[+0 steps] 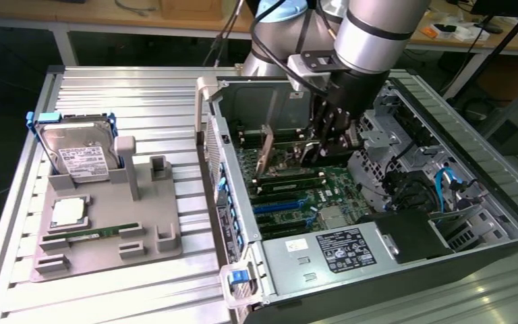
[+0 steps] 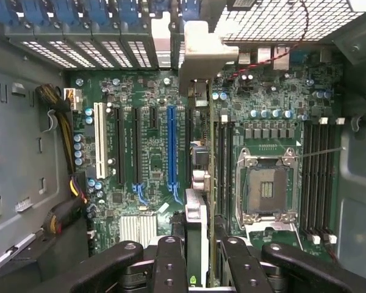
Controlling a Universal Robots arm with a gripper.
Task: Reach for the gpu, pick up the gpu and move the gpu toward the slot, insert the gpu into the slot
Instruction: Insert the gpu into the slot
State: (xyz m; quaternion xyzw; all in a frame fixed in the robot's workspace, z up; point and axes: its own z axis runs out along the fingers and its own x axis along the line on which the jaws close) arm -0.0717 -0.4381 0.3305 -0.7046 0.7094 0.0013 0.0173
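Note:
My gripper (image 1: pixel 324 152) is down inside the open computer case (image 1: pixel 475 155), shut on the gpu (image 1: pixel 266 156). In the wrist view the gpu (image 2: pixel 198 213) stands edge-on between the two black fingers (image 2: pixel 171 259), and its silvery end bracket (image 2: pixel 198 55) reaches the case's rear openings. The card runs over the motherboard (image 2: pixel 146 91) beside the long blue slot (image 2: pixel 171 146), along a black slot that it mostly hides. Whether its lower edge sits in that slot I cannot tell.
On the exterior view's left, a grey fixture (image 1: pixel 151 236) holds a hard drive (image 1: pixel 79 155), a processor (image 1: pixel 68 212) and a memory stick (image 1: pixel 92 233). Inside the case, the power supply (image 1: pixel 340 253), drive cage (image 1: pixel 385 138), processor socket (image 2: pixel 268 189) and cable bundle (image 2: pixel 64 131) stand clear of the card.

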